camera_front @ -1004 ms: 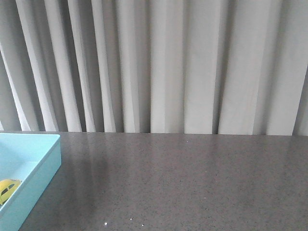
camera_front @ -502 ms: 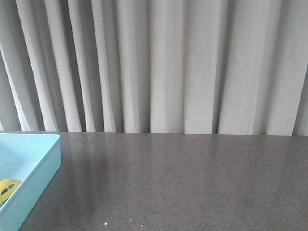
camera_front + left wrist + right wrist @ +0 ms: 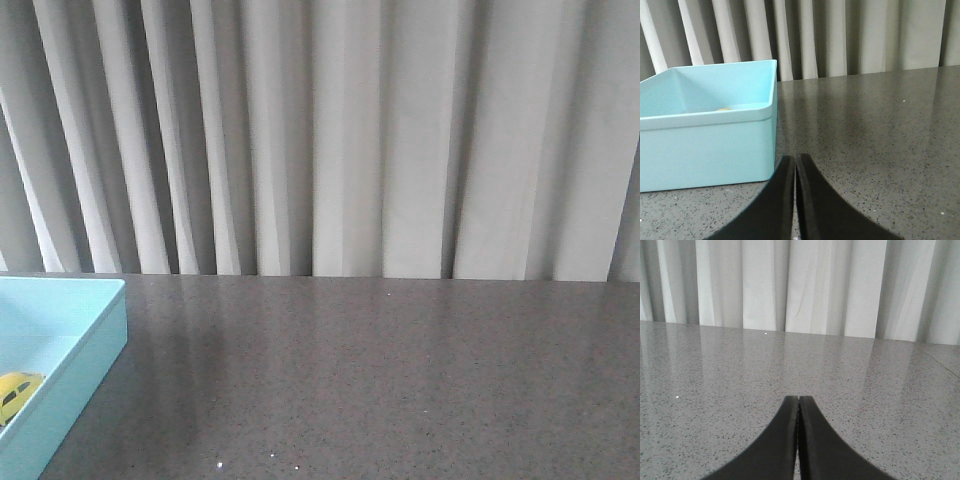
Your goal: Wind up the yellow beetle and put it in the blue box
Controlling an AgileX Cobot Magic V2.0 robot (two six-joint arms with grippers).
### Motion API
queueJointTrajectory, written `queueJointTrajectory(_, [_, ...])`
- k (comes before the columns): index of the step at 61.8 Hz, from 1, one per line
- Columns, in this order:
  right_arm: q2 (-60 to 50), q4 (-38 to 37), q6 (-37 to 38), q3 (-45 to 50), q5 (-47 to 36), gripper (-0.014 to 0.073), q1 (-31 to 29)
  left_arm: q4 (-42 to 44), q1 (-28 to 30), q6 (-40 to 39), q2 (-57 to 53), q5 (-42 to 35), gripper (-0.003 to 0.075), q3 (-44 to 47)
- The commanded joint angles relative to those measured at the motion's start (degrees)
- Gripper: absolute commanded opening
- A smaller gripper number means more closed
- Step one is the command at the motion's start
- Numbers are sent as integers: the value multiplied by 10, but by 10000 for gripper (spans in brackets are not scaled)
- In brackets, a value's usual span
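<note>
The yellow beetle (image 3: 14,393) lies inside the blue box (image 3: 95,350) at the front view's lower left; only part of it shows at the frame edge. In the left wrist view the blue box (image 3: 710,145) stands just beyond my left gripper (image 3: 795,159), and a sliver of yellow (image 3: 724,109) shows over its near wall. The left gripper is shut and empty, low over the table near the box's corner. My right gripper (image 3: 799,400) is shut and empty over bare table. Neither gripper shows in the front view.
The dark grey speckled tabletop (image 3: 380,380) stretches right of the box. A pleated white curtain (image 3: 350,140) hangs along the table's far edge.
</note>
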Motion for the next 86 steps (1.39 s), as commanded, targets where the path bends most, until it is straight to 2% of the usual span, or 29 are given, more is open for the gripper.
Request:
queueJointTrajectory(1, [-5,0,-2,3,-46,-7,-3,-1,0,-5,-9,-41,-5,-5])
queueJointTrajectory(25, [-5,5,0,3,-52,-7,-3,-1,0,-5,-9,-41,-5,-5])
queueJointTrajectory(34, [-5,-63,58,3,-73,-4,-3,-1,0,-5,-9,-41,-5,-5])
queueJointTrajectory(38, [-5,-71,79,3,-83,-4,-3,-1,0,-5,-9,-41,-5,-5])
queueJointTrajectory(86, [-5,-67,76,3,-83,-4,-3,-1,0,-5,-9,-41,-5,-5])
